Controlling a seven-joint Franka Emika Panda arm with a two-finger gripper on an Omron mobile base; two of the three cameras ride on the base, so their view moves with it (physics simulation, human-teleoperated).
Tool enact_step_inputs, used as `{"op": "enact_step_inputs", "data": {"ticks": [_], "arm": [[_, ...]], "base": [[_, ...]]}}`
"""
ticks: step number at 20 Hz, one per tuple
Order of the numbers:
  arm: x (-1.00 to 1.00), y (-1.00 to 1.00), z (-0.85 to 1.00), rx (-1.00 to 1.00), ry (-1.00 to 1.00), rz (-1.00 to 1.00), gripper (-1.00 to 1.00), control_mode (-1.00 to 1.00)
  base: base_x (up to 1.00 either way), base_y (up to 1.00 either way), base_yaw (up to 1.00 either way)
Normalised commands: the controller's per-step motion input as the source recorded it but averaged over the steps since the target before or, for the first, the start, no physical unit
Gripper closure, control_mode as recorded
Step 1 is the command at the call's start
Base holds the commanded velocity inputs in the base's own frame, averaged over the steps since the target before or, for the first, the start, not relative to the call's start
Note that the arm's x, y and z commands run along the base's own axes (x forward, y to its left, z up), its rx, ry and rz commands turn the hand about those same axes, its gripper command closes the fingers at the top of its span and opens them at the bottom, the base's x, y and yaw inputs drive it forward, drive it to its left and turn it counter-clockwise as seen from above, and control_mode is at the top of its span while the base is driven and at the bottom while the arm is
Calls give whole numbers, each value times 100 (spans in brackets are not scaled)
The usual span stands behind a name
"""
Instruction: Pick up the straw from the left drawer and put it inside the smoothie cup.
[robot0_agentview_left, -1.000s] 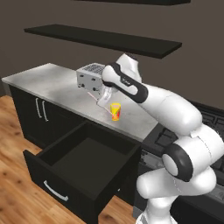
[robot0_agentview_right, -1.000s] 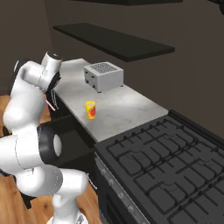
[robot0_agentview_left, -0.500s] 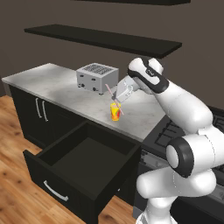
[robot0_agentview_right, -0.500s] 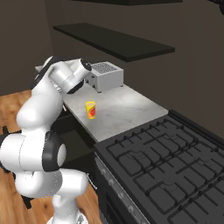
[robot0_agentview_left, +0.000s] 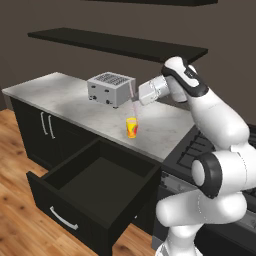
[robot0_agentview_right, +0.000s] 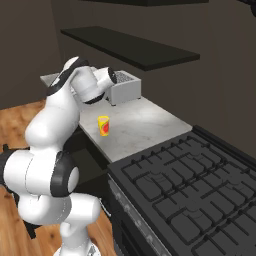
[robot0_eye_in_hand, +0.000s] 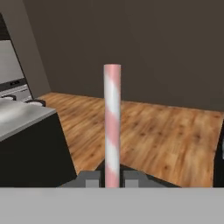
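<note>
In the left base view the straw (robot0_agentview_left: 134, 106) hangs nearly upright, its lower end not yet over the smoothie cup (robot0_agentview_left: 131, 128). My gripper (robot0_agentview_left: 136, 96) is shut on the straw, with the hand reaching in level from the right. The yellow cup with red markings (robot0_agentview_right: 103, 125) stands on the grey counter (robot0_agentview_left: 60, 97) near its front edge. The hand view shows the pink-and-white striped straw (robot0_eye_in_hand: 112, 127) rising between the two fingertips of the gripper (robot0_eye_in_hand: 112, 178). The left drawer (robot0_agentview_left: 60, 220) is pulled open below the counter, and its black box is empty.
A silver toaster (robot0_agentview_left: 111, 89) stands on the counter just behind and left of the cup. A dark shelf (robot0_agentview_left: 115, 44) runs along the wall above. The black stove top (robot0_agentview_right: 195, 185) lies to the right. Black cabinet doors (robot0_agentview_left: 35, 132) sit left of the drawer.
The arm has swung right from beside the toaster and risen. The straw went from tilted to nearly upright. Cup and drawer have not moved.
</note>
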Motion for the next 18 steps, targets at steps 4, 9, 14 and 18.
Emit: {"op": "enact_step_inputs", "data": {"ticks": [4,9,14,18], "arm": [[-4,-69,14,9,0,0,100,-100],[-4,-64,0,5,-1,0,100,-100],[0,-14,0,6,0,0,100,-100],[-8,0,-1,8,-1,0,100,-100]], "base": [[0,0,0],[0,0,0],[0,0,0],[0,0,0]]}}
